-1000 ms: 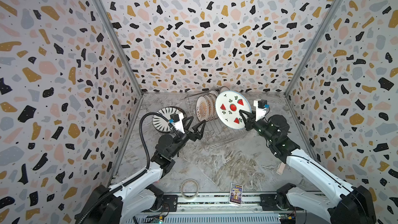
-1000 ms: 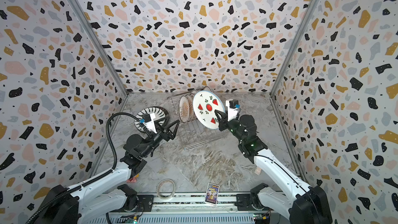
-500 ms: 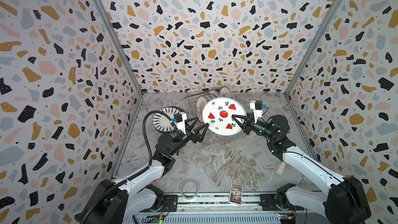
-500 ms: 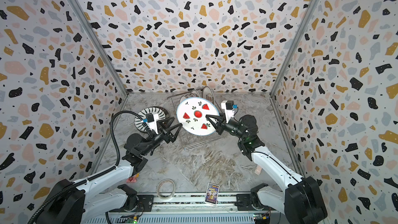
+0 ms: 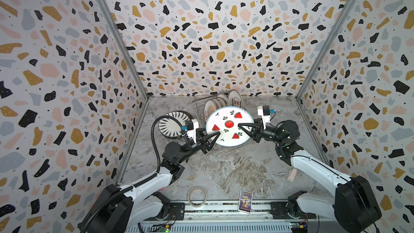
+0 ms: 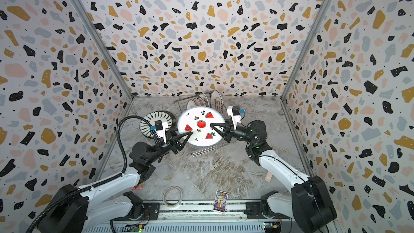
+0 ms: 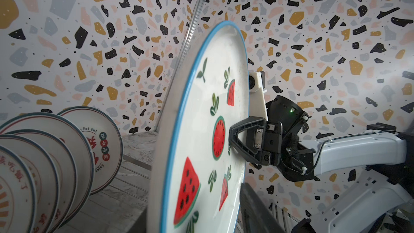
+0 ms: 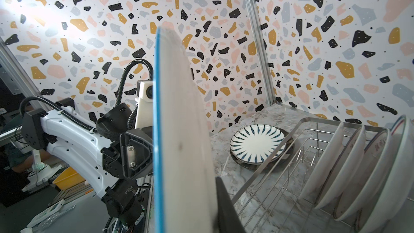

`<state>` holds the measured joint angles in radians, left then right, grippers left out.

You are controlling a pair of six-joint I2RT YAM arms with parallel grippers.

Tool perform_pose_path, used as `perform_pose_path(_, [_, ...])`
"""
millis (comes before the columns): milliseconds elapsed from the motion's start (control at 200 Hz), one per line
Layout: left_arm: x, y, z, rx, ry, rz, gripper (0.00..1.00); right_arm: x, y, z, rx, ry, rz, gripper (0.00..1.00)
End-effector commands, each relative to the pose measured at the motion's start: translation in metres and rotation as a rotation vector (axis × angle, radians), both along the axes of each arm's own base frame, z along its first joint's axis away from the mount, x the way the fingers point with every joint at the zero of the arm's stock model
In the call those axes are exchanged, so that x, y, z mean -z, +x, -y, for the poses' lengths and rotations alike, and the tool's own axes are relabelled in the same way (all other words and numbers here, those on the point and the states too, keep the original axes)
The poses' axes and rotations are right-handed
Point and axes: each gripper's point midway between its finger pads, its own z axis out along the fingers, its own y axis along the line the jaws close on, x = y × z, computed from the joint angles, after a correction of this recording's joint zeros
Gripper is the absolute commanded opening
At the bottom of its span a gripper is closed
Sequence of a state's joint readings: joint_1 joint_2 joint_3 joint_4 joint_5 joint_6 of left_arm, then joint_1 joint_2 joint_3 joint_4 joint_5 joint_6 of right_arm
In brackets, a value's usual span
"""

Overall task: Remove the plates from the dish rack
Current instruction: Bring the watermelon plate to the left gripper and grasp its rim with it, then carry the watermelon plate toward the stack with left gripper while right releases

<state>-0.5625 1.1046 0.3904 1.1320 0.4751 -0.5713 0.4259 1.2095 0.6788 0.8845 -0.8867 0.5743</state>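
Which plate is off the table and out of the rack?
The watermelon plate, held aloft by the right gripper. The striped plate lies flat on the table; the others stand in the rack.

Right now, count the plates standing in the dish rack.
5, on edge in one row in the dish rack: front plate, second, third, fourth, large back plate. More may hide between them.

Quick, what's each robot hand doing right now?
Left gripper: jaws either side of the watermelon plate at its rim; whether they grip cannot be told.
Right gripper: shut on the watermelon plate.
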Motion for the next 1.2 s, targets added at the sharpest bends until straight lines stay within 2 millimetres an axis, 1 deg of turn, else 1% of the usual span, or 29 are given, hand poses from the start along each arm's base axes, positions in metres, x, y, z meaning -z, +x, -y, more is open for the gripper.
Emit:
perform_pose_path(0, [-0.019, -0.012, 0.002, 0.035, -0.035, 0.082, 0.43, -0.041, -0.017, 0.005, -0.034, 0.08, 0.158, 0.09])
perform_pose_path(75, [-0.019, -0.015, 0.002, 0.048, -0.039, 0.081, 0.33, -0.038, -0.014, 0.004, -0.033, 0.076, 0.156, 0.09])
perform_pose_path(140, [-0.02, -0.016, 0.001, 0.046, -0.044, 0.082, 0.33, -0.037, -0.012, 0.003, -0.031, 0.073, 0.15, 0.09])
perform_pose_path(215, [-0.02, -0.015, 0.002, 0.045, -0.041, 0.078, 0.27, -0.036, -0.011, 0.001, -0.042, 0.07, 0.145, 0.09])
perform_pose_path(365, [-0.02, -0.014, 0.002, 0.042, -0.043, 0.066, 0.25, -0.031, -0.005, -0.001, -0.044, 0.069, 0.132, 0.09])
perform_pose_path(481, [-0.018, -0.012, 0.001, 0.035, -0.043, 0.049, 0.14, -0.026, -0.001, -0.005, -0.057, 0.063, 0.111, 0.1])
perform_pose_path(686, [-0.014, -0.008, 0.0, 0.014, -0.048, 0.022, 0.1, -0.019, 0.008, -0.011, -0.071, 0.054, 0.076, 0.16])
perform_pose_path(746, [-0.013, -0.003, -0.001, -0.006, -0.053, 0.002, 0.08, -0.017, 0.01, -0.012, -0.068, 0.049, 0.071, 0.2])
perform_pose_path(841, [-0.006, 0.014, -0.005, -0.076, -0.051, -0.068, 0.07, -0.013, 0.015, -0.014, -0.054, 0.043, 0.059, 0.34])
perform_pose_path(896, [-0.005, 0.021, -0.006, -0.098, -0.058, -0.091, 0.07, -0.011, 0.018, -0.015, -0.046, 0.04, 0.054, 0.41])
perform_pose_path(921, [-0.007, 0.022, -0.007, -0.103, -0.068, -0.096, 0.06, -0.011, 0.019, -0.015, -0.039, 0.039, 0.052, 0.43])
perform_pose_path(1016, [-0.012, 0.025, -0.01, -0.108, -0.115, -0.113, 0.03, -0.008, 0.023, -0.017, -0.024, 0.024, 0.05, 0.47])
perform_pose_path(1071, [-0.017, 0.024, -0.011, -0.105, -0.137, -0.109, 0.03, -0.007, 0.025, -0.017, -0.01, 0.017, 0.05, 0.52])
perform_pose_path(1131, [-0.02, 0.024, -0.013, -0.108, -0.154, -0.106, 0.03, -0.007, 0.027, -0.017, 0.013, 0.008, 0.055, 0.59])
perform_pose_path(1196, [-0.023, 0.026, -0.017, -0.124, -0.174, -0.105, 0.03, -0.007, 0.033, -0.015, 0.066, -0.004, 0.051, 0.72])
